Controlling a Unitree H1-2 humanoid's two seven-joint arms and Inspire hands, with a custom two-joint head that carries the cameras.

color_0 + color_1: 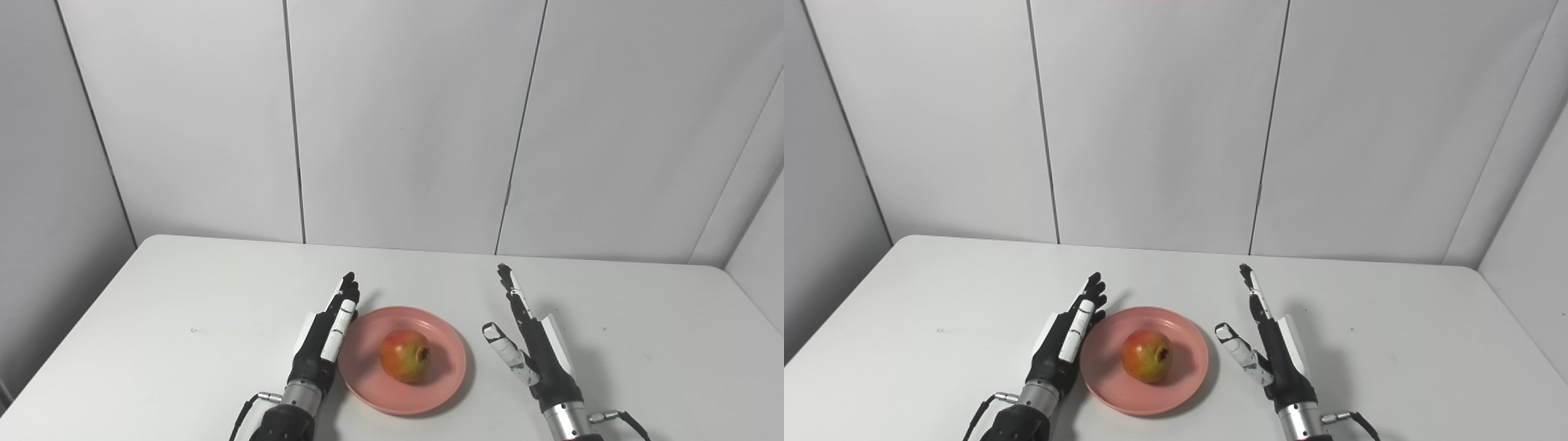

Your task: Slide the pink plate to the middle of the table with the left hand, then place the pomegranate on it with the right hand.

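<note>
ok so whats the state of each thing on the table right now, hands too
pink plate: flat on the table, holding the pomegranate
pomegranate: resting on the plate, nothing gripping it
left hand: open, empty, alongside the plate's left rim
right hand: open, empty, clear of the plate on its right
table: white

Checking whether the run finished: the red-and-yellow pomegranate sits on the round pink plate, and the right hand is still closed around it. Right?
Not quite. The red-and-yellow pomegranate does sit on the round pink plate, but the right hand is open and apart from it, off to the plate's side, as the left eye view shows.
</note>
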